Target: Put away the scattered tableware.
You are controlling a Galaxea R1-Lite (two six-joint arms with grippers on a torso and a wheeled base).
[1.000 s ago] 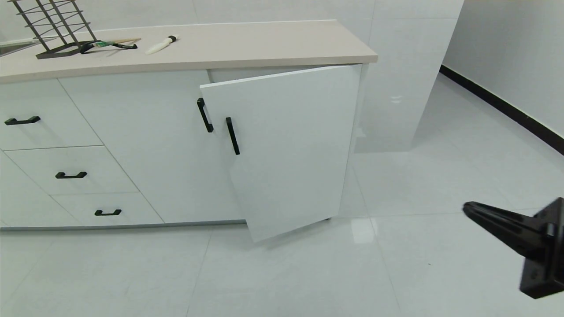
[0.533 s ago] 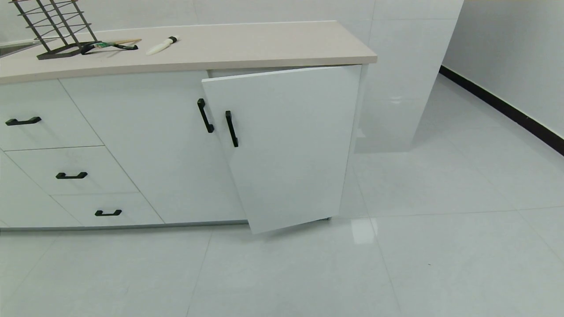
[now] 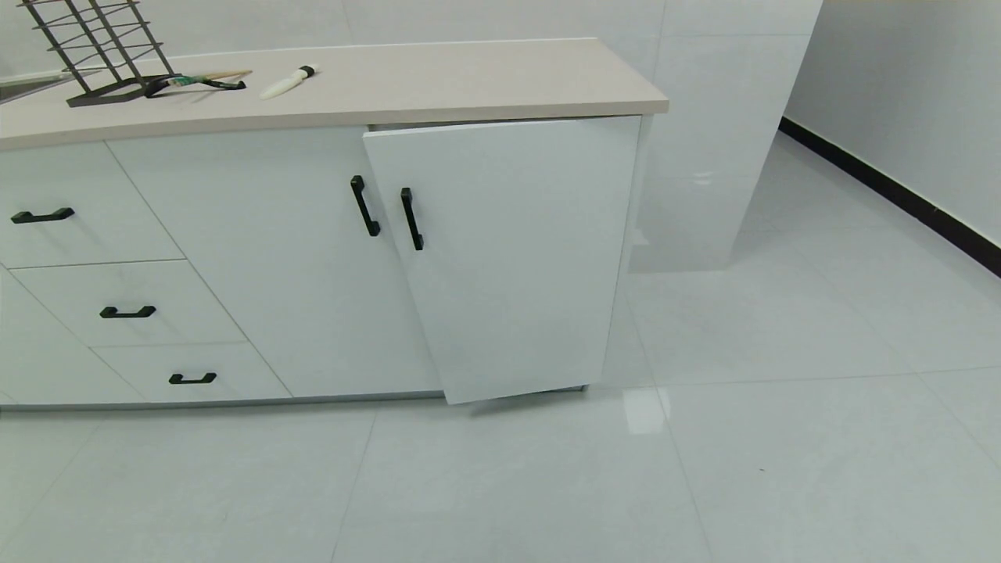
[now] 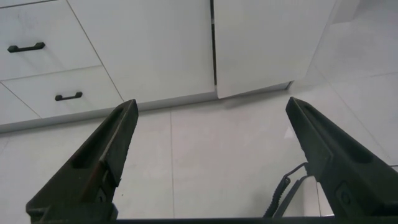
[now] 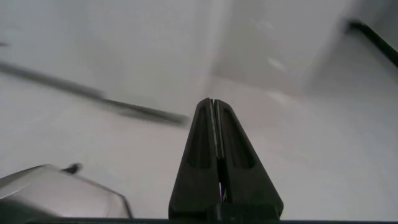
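On the beige countertop (image 3: 469,78) lie a white utensil with a dark tip (image 3: 288,80) and a wooden-handled utensil with black and green parts (image 3: 199,80). Beside them stands a dark wire rack (image 3: 98,47). Below, the right cabinet door (image 3: 516,250) hangs slightly ajar, its black handle (image 3: 411,219) close to the neighbouring door's handle (image 3: 364,205). My left gripper (image 4: 211,104) is open and holds nothing, low over the floor and facing the cabinet door (image 4: 267,43). My right gripper (image 5: 211,106) is shut with nothing in it, also above the floor.
Three white drawers with black handles (image 3: 125,311) fill the cabinet's left side. A sink edge (image 3: 23,84) shows at the far left of the counter. Wide bare tiled floor (image 3: 704,438) lies in front. A wall with a black skirting strip (image 3: 891,188) runs along the right.
The right cabinet door has swung from partly open to nearly shut. My right gripper, at the head view's lower right one second ago, has left that view.
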